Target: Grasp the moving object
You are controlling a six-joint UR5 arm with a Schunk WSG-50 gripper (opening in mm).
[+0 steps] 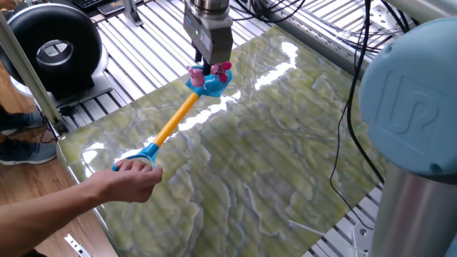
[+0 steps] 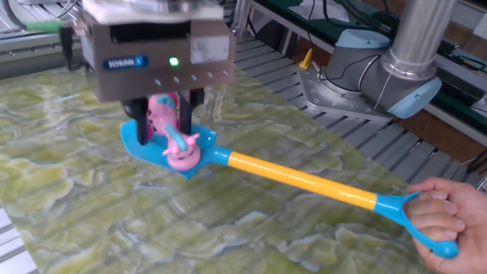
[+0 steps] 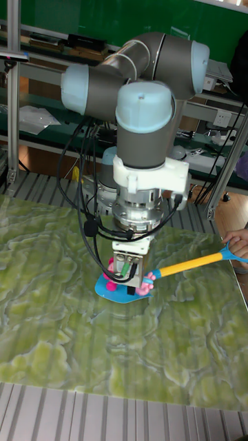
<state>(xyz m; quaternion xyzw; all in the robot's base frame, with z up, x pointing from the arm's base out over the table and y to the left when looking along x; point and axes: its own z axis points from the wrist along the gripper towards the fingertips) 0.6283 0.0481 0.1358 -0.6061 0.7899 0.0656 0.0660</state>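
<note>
Pink toy (image 2: pixel 173 135) is a small lumpy pink/magenta piece with rounded knobs and a light blue bit on top, sitting on the blue blade of the toy shovel (image 2: pixel 304 180), which is held up above the green marbled bench (image 2: pixel 91 228). In the other fixed view one pale pink lobe (image 2: pixel 183 154) lies forward on the blade toward the shaft, and a taller magenta part stands behind it, between the two dark fingers (image 2: pixel 185 116). The claw (image 2: pixel 163 122) is down over the toy, jaws apart and straddling the upper part; can't tell whether the pads touch it, so I leave open whether it's closed on the toy. In one fixed view the claw (image 1: pixel 208 68) body covers most of the toy (image 1: pixel 223 68); only pink knobs poke out either side of it above the blade edge. In the tall fixed view the claw (image 3: pixel 130 278) blocks the toy (image 3: pixel 146 282) too: pink shows at the right finger and a small pink bit at the left, blade mostly visible under the tool. The shovel's yellow-orange shaft runs from the blade to a blue loop handle held by a person's hand (image 2: pixel 443 222), which is cut off at the frame edge in the other fixed view and barely visible at the right border of the tall fixed view. In one fixed view the hand (image 1: pixel 136 178) and forearm come in from the lower left. The back half of the toy and the fingertip contact points are not visible in any view.
</note>
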